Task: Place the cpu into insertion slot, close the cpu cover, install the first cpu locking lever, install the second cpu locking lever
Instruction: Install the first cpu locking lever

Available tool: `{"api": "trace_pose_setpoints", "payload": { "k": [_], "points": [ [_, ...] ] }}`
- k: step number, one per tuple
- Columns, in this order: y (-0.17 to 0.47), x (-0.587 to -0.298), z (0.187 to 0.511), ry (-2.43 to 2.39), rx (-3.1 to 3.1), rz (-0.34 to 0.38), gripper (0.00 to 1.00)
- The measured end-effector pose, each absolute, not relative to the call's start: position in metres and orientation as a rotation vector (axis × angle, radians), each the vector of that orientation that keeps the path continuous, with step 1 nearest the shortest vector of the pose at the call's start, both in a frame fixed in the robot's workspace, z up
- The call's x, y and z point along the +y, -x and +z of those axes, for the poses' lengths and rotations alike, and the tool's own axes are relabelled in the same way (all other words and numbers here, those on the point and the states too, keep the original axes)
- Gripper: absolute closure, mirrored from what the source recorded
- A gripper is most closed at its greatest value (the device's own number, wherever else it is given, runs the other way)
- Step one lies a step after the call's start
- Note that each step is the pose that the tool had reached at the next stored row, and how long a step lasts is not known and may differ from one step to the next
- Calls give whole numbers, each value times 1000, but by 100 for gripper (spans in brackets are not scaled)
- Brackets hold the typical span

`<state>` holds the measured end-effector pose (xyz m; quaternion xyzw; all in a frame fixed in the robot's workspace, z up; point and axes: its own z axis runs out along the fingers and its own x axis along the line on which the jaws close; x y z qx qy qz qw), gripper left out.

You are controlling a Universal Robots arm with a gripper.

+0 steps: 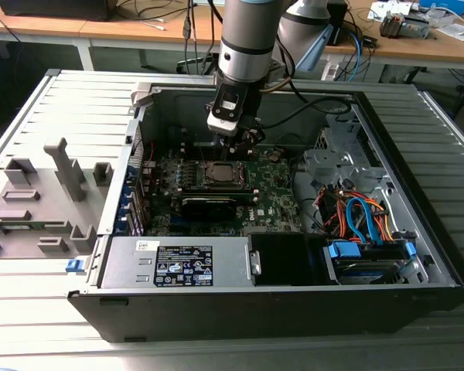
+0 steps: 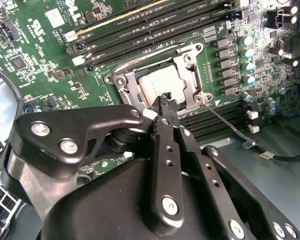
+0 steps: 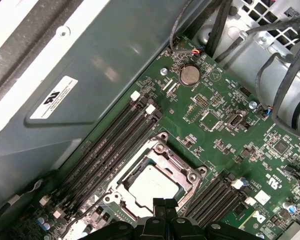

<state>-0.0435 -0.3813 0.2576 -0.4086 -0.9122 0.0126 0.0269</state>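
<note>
The cpu (image 2: 162,85) (image 3: 152,185) lies flat in its socket on the green motherboard, its pale silver top showing through the square opening of the cpu cover (image 2: 190,65) (image 3: 176,159). The cover rests down around the chip. A thin wire locking lever (image 2: 230,125) juts out from one socket corner, over the board. My gripper (image 2: 167,100) (image 3: 165,201) (image 1: 243,143) hovers just above the socket's edge, its black fingers shut together with nothing between them.
Black memory slots (image 3: 115,145) flank the socket. A coin cell (image 3: 189,75) sits near the case wall (image 3: 90,70). In the exterior view a long black card (image 1: 209,205), the power supply (image 1: 178,263) and a cable bundle (image 1: 363,216) fill the open case.
</note>
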Motion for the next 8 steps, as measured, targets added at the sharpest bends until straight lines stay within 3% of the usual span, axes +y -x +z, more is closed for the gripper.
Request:
{"api": "trace_pose_setpoints", "payload": {
  "k": [8],
  "points": [
    [43, -381, 258, 1234, -2830, 40, 89]
  ]
}}
